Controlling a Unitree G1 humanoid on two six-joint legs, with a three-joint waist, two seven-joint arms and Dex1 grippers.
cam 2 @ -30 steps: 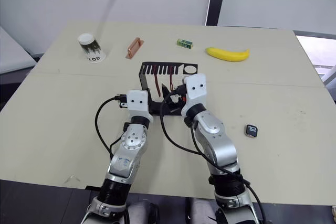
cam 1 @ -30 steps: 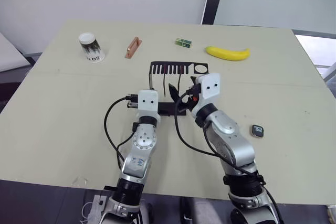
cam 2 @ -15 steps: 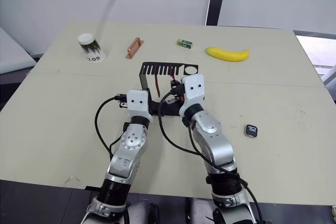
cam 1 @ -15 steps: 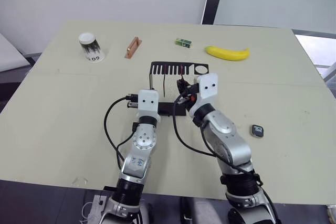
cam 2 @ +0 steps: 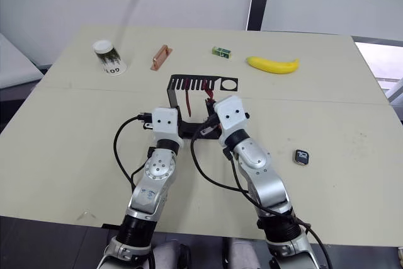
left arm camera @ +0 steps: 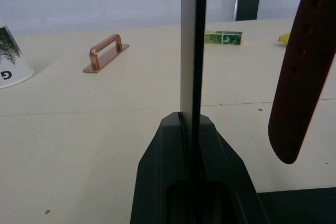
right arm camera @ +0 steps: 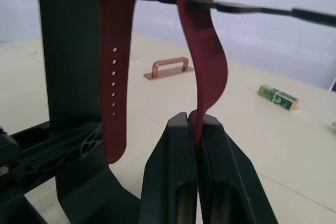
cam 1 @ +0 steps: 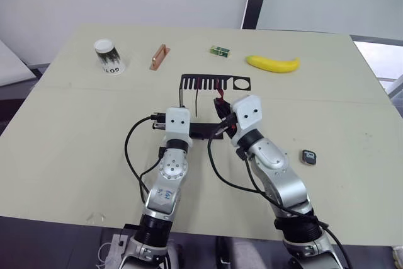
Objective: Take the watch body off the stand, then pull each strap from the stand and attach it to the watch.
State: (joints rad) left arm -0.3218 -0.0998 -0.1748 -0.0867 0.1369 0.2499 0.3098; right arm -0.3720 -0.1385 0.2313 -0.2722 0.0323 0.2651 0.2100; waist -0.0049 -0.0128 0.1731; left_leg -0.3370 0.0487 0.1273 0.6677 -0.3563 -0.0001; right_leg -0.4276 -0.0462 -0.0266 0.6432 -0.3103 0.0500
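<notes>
Right wrist view: pincer (right arm camera: pixel 197 124) on strap (right arm camera: pixel 202 61)

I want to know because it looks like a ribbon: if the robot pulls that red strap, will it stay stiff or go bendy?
Probably bendy. The strap pinched by the right gripper already curves as it hangs from the stand. It looks thin, so likely light. It may dangle and swing once free, while the left gripper grips the stand's upright.

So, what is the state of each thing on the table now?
Watch body: off the stand, lying on the table.
Stand: upright, its upright clamped by the left gripper.
Holed strap: hanging from the stand, free.
Other strap: hanging, pinched by the right gripper.
Cup: upside down.
Banana: lying, unpeeled.
</notes>
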